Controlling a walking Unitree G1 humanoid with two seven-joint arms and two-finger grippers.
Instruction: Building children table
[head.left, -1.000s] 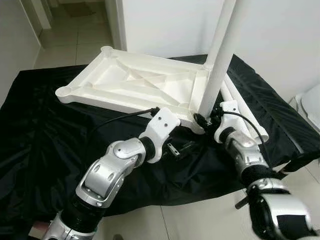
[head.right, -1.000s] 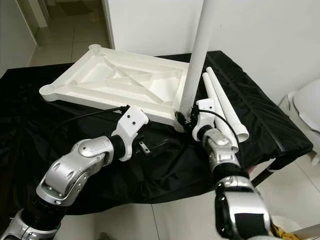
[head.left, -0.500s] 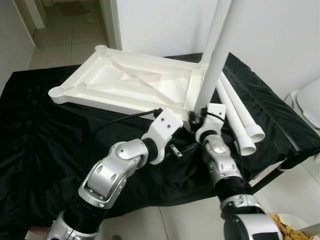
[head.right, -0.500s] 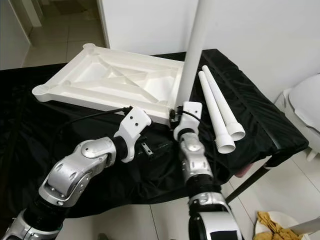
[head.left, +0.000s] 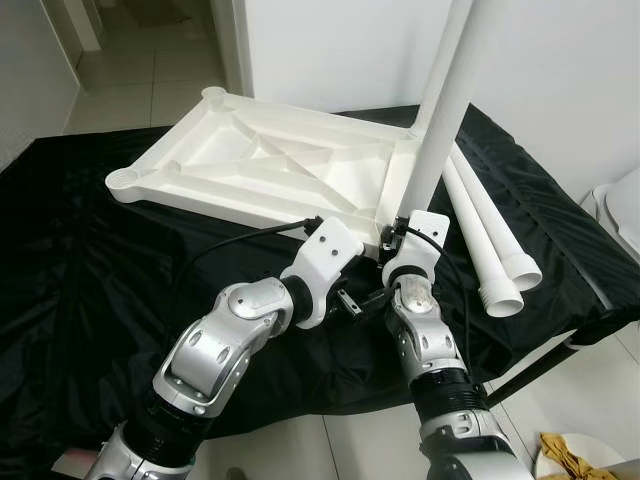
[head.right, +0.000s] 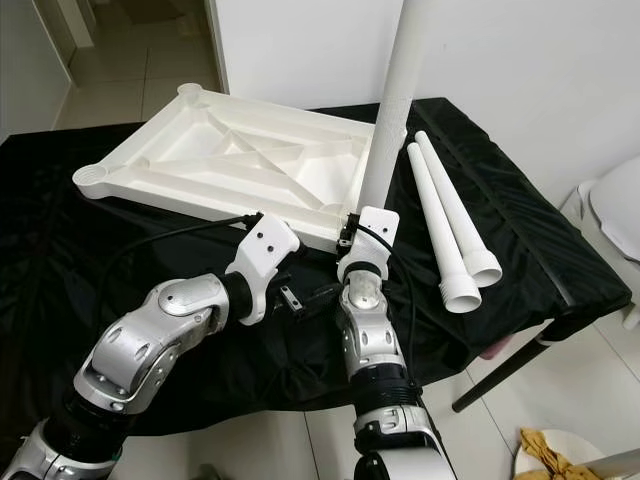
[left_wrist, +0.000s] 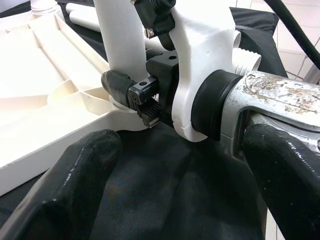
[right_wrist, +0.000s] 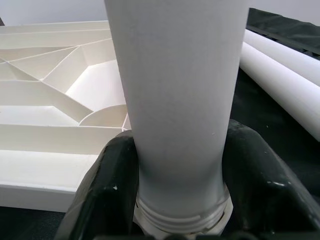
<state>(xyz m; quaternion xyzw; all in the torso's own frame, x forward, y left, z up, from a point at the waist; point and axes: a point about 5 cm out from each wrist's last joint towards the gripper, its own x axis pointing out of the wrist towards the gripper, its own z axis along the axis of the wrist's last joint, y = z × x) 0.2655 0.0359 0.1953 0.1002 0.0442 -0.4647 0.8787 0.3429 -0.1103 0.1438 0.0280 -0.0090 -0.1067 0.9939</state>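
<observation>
While right gripper (right_wrist: 175, 200) clamps first upright leg (head.left: 440, 110) in upturned tabletop (head.left: 270, 165), left gripper (left_wrist: 175, 200) idles open; two legs (head.left: 485, 240) remain loose.

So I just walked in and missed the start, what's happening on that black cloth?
The right gripper is shut around the base of an upright white plastic table leg, at the near right corner socket of the upside-down white plastic tabletop. The left gripper hovers open just beside it. Two more white legs lie loose on the black cloth.
</observation>
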